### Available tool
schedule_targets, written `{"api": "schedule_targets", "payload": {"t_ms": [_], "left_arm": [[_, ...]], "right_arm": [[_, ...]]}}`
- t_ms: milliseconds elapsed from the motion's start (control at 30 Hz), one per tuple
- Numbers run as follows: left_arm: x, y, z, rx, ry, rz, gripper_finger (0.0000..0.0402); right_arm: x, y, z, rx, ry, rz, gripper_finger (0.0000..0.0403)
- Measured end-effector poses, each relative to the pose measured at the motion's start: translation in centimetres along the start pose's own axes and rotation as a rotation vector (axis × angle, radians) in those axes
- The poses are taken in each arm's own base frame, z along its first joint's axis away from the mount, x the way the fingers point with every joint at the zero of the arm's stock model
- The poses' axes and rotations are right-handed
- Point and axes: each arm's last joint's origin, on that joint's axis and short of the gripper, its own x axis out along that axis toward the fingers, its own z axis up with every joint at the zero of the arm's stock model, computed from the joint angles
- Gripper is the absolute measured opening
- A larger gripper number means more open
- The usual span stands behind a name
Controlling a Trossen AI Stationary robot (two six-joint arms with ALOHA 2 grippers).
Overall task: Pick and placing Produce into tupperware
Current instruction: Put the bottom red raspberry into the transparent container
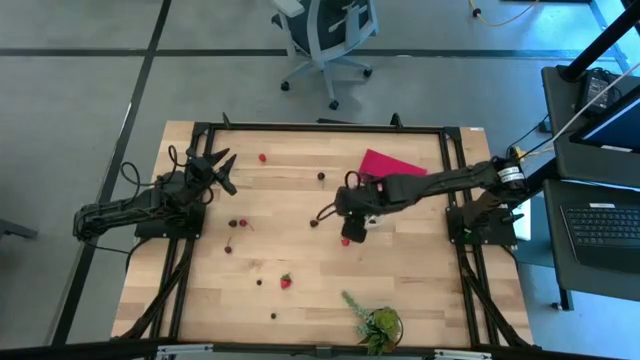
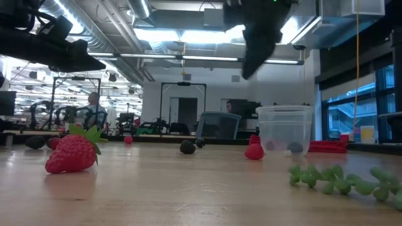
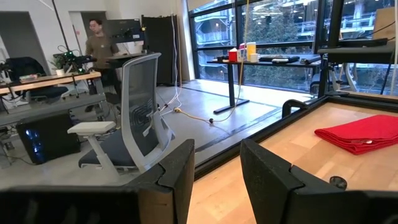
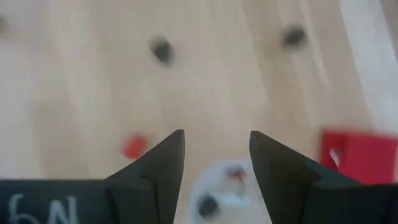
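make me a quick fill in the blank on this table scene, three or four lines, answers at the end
1. The right gripper hangs directly above the ____, fingers apart and empty.
2. In the low view, the fruit nearest the camera is a red ____.
3. The folded cloth lying on the table by the right arm is ____ in colour.
4. The left gripper waits at the table's ____ edge in the high view, holding nothing.

Missing words: tupperware; strawberry; red; left
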Motion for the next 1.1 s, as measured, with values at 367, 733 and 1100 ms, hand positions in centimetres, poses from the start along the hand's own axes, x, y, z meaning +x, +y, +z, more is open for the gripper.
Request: {"api": "schedule_targets", "payload": {"t_ms": [367,733,1100], "left_arm": [[0.0,0.0,0.0,0.000,0.000,0.000,0.0124],[0.0,0.0,0.0,0.000,0.000,0.000,0.0124],[0.0,0.0,0.0,0.000,0.000,0.000,0.0124]], "right_arm": [[3.2,5.3,-3.0,-0.069,-0.255,0.047,0.0184],[7.1,5.6,-7.8,0.046,-0.283,0.097,0.0184],[8.7,4.9,-10.4,0.098,-0.270,0.099,0.0184]]}}
